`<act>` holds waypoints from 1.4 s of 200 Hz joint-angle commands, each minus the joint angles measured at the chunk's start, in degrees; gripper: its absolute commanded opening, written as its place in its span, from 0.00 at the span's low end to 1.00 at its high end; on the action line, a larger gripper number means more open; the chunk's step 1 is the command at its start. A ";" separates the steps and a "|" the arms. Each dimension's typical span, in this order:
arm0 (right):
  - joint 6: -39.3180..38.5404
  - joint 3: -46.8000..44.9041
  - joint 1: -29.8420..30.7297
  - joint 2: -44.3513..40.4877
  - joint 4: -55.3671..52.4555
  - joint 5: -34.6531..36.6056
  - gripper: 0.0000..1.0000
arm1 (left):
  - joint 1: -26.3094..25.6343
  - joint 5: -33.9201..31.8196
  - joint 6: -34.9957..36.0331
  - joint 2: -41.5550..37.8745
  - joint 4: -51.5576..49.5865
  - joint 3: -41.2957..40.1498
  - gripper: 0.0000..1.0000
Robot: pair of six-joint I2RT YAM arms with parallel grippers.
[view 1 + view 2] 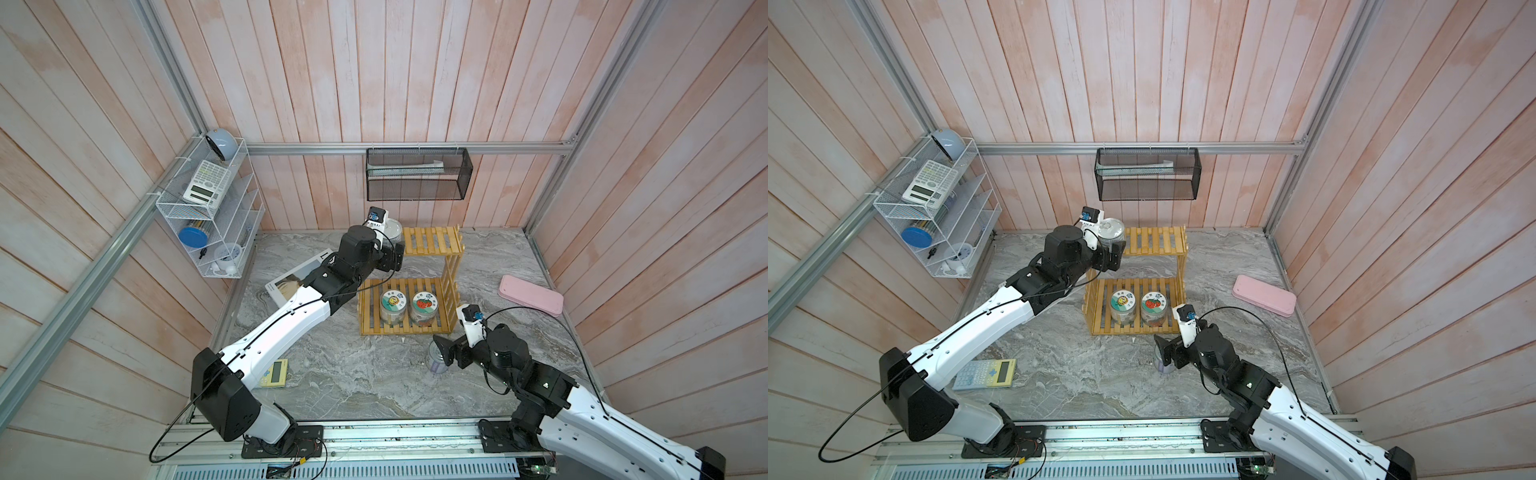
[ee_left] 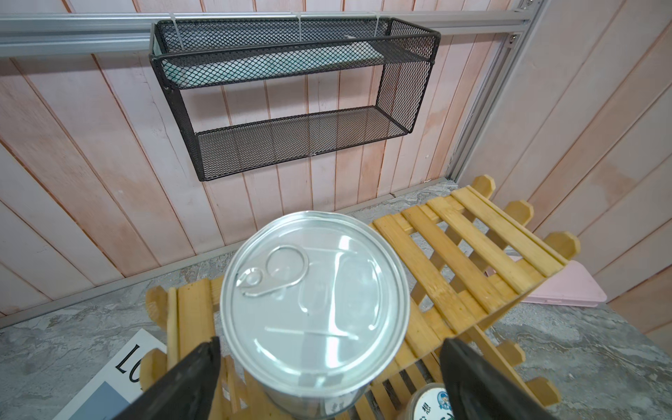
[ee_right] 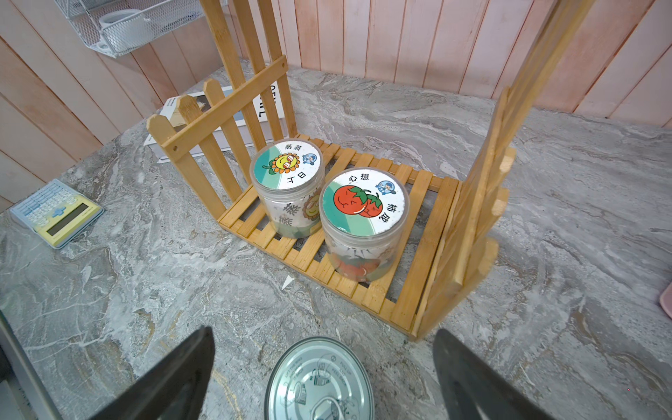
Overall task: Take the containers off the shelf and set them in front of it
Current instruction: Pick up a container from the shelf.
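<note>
Right fingers (image 3: 174,378) straddle the tin (image 3: 320,382) — not touching.

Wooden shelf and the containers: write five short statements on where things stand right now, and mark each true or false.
1. The sunflower-lid jar and the tomato-lid jar stand on the lower tier of the shelf. True.
2. The upper tin lies on its side. False: it stands upright on the top tier, pull tab up.
3. The purple tin stands on the table in front of the shelf. True.
4. The left gripper is shut. False: it is open, with one finger on each side of the upper tin.
5. The right gripper holds a jar. False: it is open, with the purple tin between its fingers.
</note>
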 commanded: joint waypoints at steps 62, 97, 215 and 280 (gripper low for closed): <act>-0.86 1.28 -1.44 -0.24 -1.45 0.64 0.98 | 1.24 -1.50 -0.71 5.19 2.13 4.99 1.00; -0.78 1.38 -1.79 -0.06 -1.76 0.45 0.98 | 1.81 -1.32 -1.34 6.30 2.32 5.60 0.98; -0.71 1.67 -2.63 -0.83 -2.65 0.77 0.98 | 1.80 1.30 -1.89 2.59 5.45 2.02 0.70; -0.30 3.21 -6.12 -2.96 -5.33 0.35 0.98 | -4.05 1.07 -1.35 -8.22 6.59 -8.11 0.70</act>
